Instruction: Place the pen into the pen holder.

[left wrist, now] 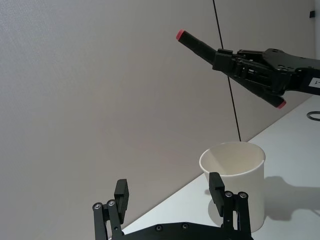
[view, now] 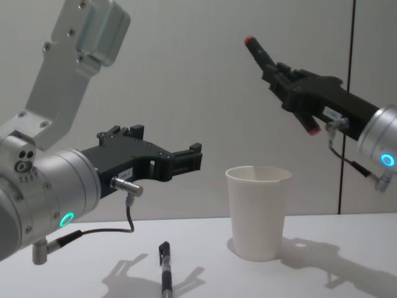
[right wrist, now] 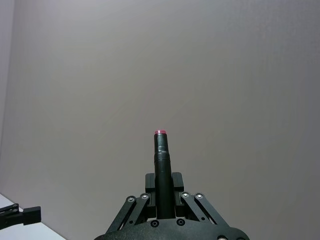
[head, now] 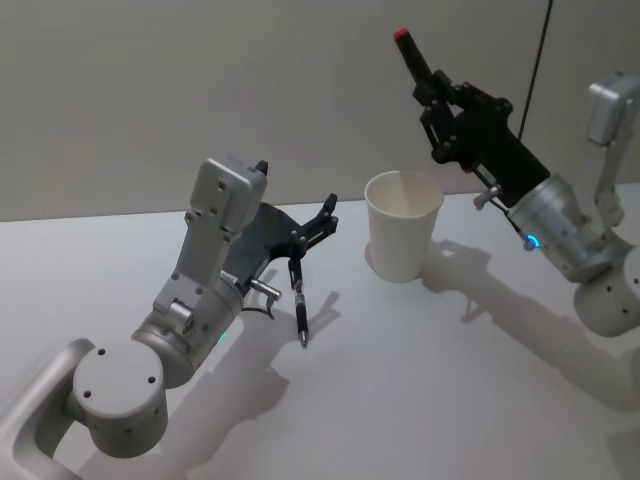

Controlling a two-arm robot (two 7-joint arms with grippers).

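My right gripper [head: 432, 92] is raised above and to the right of the white paper cup pen holder [head: 402, 228]. It is shut on a black pen [head: 414, 55] with red ends, which points up and away from the cup. The wrist view has this pen [right wrist: 161, 160] gripped between both fingers. A second black pen [head: 298, 306] lies flat on the table left of the cup. My left gripper [head: 326, 214] hovers open just above that pen, nothing between its fingers [left wrist: 120, 192]. From the side, the cup [view: 259, 211] stands upright and the lying pen [view: 165, 273] is near the front.
The white table [head: 420, 380] spreads around the cup, with a plain grey wall behind. A thin black cable [head: 535, 60] hangs down the wall behind my right arm.
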